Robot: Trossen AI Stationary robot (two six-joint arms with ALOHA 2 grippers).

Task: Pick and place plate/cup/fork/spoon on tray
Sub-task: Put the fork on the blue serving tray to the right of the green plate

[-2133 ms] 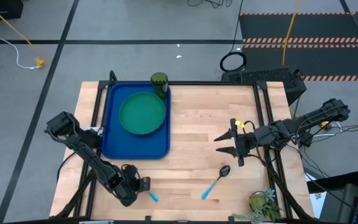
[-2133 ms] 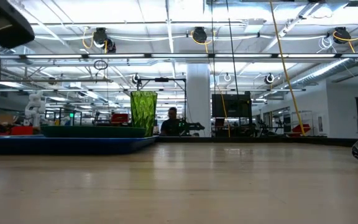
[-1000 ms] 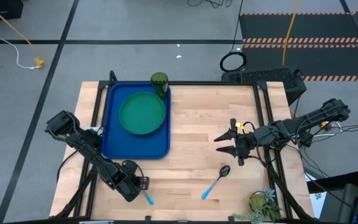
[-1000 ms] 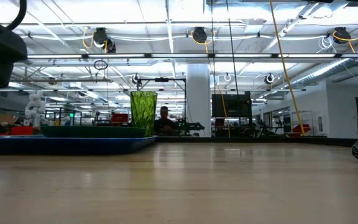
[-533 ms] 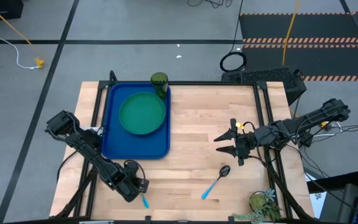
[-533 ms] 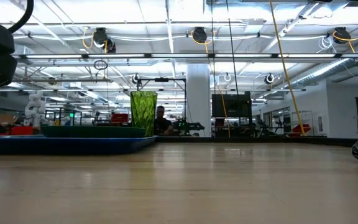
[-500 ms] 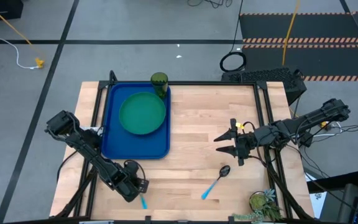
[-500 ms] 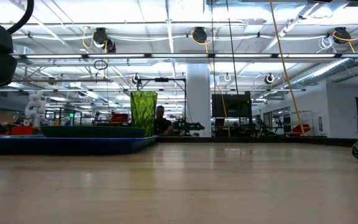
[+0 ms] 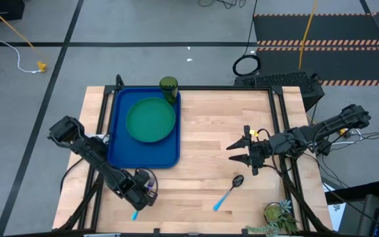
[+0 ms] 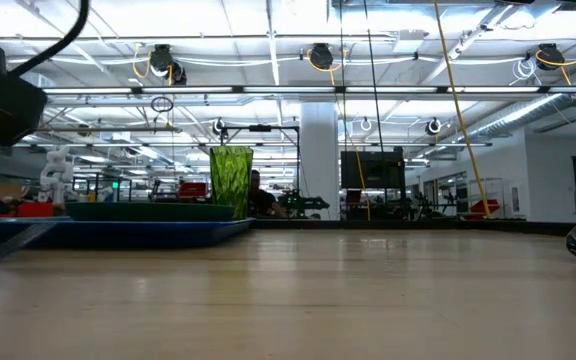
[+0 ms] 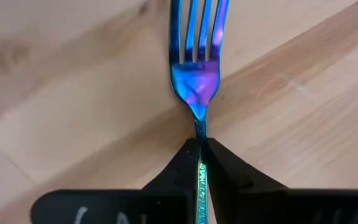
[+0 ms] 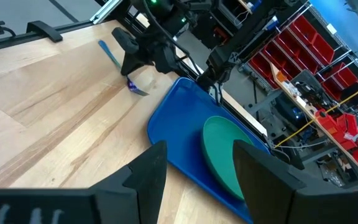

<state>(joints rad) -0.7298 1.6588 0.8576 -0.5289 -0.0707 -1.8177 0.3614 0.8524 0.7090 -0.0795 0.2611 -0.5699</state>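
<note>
While lifting: the left gripper (image 11: 199, 163) is pinched tight on the slim light-blue-handled fork (image 11: 196, 68) at its neck, near the table's front left edge.
Tray: the deep-blue rectangular plastic tray (image 9: 120, 151), at far left, already carries the round teal-green plate (image 9: 151, 120) and the olive-green tumbler cup (image 9: 168, 86).
Spoon: the dark-bowled, blue-handled spoon (image 9: 227, 191) lies near-right on the wood.
Right gripper (image 9: 241, 153): hovers spread wide and empty above the spoon.
Next: likely carrying the fork far-left onto bare tray beside the plate.

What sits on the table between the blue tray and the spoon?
Nothing: the high view shows only bare wood between the tray and the spoon. The open right gripper hovers beside that stretch.
</note>
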